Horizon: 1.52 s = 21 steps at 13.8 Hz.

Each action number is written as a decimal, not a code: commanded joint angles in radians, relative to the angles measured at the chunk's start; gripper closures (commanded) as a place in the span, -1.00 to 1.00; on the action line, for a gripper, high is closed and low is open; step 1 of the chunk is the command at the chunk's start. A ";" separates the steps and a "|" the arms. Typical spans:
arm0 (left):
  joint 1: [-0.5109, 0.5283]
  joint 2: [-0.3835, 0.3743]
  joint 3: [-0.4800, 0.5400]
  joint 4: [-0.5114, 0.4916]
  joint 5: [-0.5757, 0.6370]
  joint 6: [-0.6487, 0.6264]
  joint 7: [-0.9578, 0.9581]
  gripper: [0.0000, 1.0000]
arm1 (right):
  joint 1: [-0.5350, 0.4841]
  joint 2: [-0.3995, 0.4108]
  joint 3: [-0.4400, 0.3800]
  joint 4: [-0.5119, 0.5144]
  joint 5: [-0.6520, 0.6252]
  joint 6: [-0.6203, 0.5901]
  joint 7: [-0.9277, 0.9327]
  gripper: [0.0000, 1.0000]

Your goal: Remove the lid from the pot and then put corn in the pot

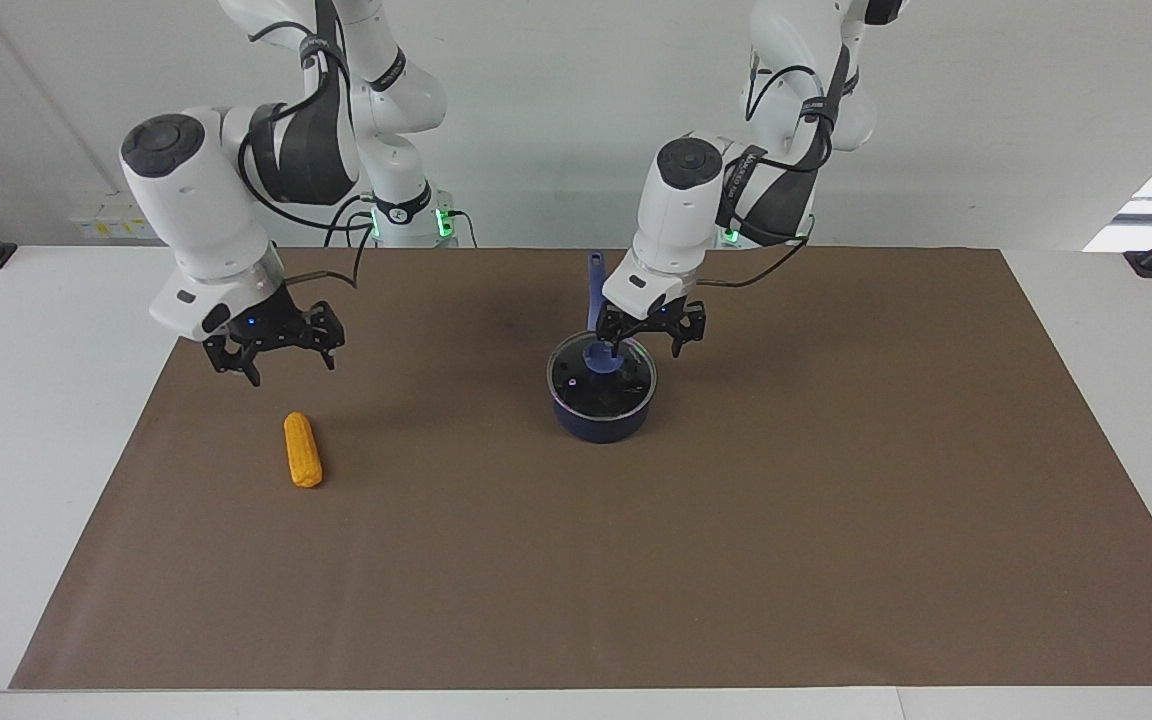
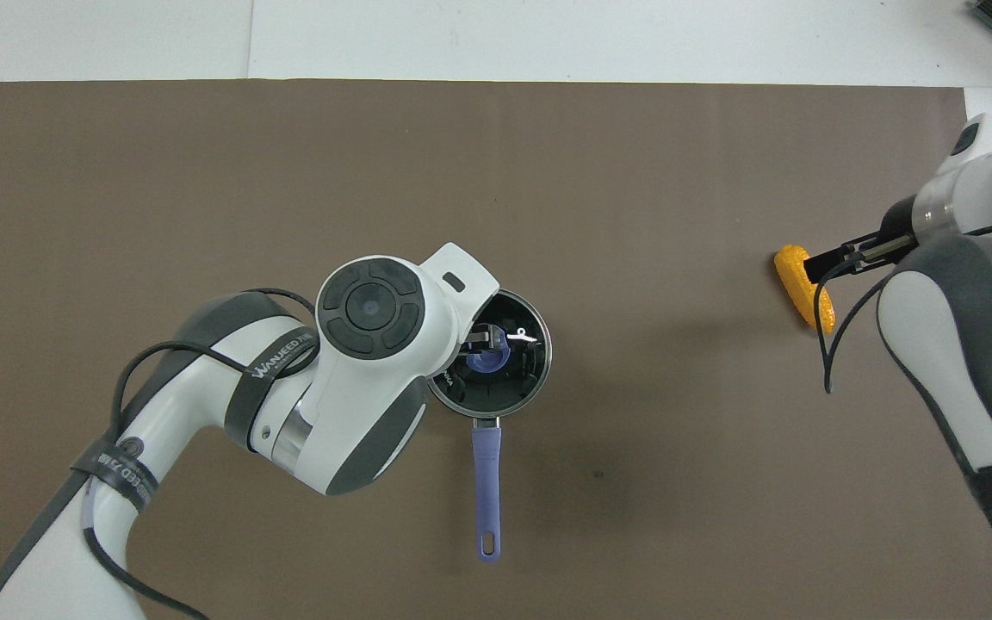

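The pot (image 1: 601, 425) stands mid-table on the brown mat, its long blue handle (image 1: 594, 285) pointing toward the robots. The glass lid (image 1: 576, 385) with its blue knob (image 1: 601, 358) sits on the pot. My left gripper (image 1: 648, 348) is open just above the lid, one finger beside the knob, holding nothing. In the overhead view the left hand covers part of the pot (image 2: 496, 396) and lid. The corn (image 1: 302, 450) lies on the mat toward the right arm's end. My right gripper (image 1: 276, 355) is open and empty, raised over the mat by the corn (image 2: 793, 275).
The brown mat (image 1: 736, 550) covers most of the white table (image 1: 36, 400). Nothing else lies on it apart from the pot and the corn.
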 commanded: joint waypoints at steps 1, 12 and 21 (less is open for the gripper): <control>-0.036 0.054 0.019 0.104 -0.006 -0.043 -0.095 -1.00 | -0.006 0.017 0.003 -0.023 0.004 0.066 -0.058 -1.00; -0.073 0.147 0.020 0.163 0.007 -0.101 -0.211 -1.00 | -0.064 0.180 0.003 -0.134 0.009 0.283 -0.401 -1.00; -0.067 0.146 0.019 0.169 -0.003 -0.097 -0.209 1.00 | -0.079 0.209 0.003 -0.175 0.009 0.357 -0.431 -0.14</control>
